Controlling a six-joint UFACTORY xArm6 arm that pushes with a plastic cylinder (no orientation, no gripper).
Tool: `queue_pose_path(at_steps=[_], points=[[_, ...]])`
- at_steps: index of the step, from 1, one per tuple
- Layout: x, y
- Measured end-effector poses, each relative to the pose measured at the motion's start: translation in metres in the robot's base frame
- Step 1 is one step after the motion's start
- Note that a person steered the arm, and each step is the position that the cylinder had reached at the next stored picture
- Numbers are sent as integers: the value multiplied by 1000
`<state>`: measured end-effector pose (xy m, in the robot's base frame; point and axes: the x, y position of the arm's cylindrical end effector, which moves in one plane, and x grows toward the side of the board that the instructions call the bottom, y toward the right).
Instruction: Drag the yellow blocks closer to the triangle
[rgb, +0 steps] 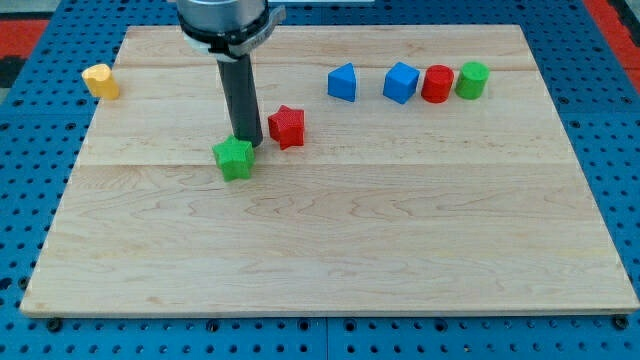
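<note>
One yellow block (100, 81), roughly pentagon-shaped, lies near the board's upper left edge. The blue triangle block (342, 83) lies at the upper middle, far to the yellow block's right. My tip (247, 143) rests between a green star block (234, 158), which it touches at the star's upper right, and a red star block (286, 127) just to its right. The tip is well right of and below the yellow block. No second yellow block shows.
A blue cube (400, 82), a red cylinder (437, 84) and a green cylinder (472, 80) stand in a row right of the triangle. The wooden board (320, 250) lies on a blue perforated table.
</note>
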<state>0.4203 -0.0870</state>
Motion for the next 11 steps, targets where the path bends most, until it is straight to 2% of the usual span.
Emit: queue_pose_path(at_steps=[1, 2, 3, 4, 5, 7, 8, 9, 10, 11], points=[[28, 4], [24, -34], [-7, -50], [-29, -156], [-47, -216], [-117, -218], [-123, -148], [-128, -104], [-88, -139], [-110, -213]])
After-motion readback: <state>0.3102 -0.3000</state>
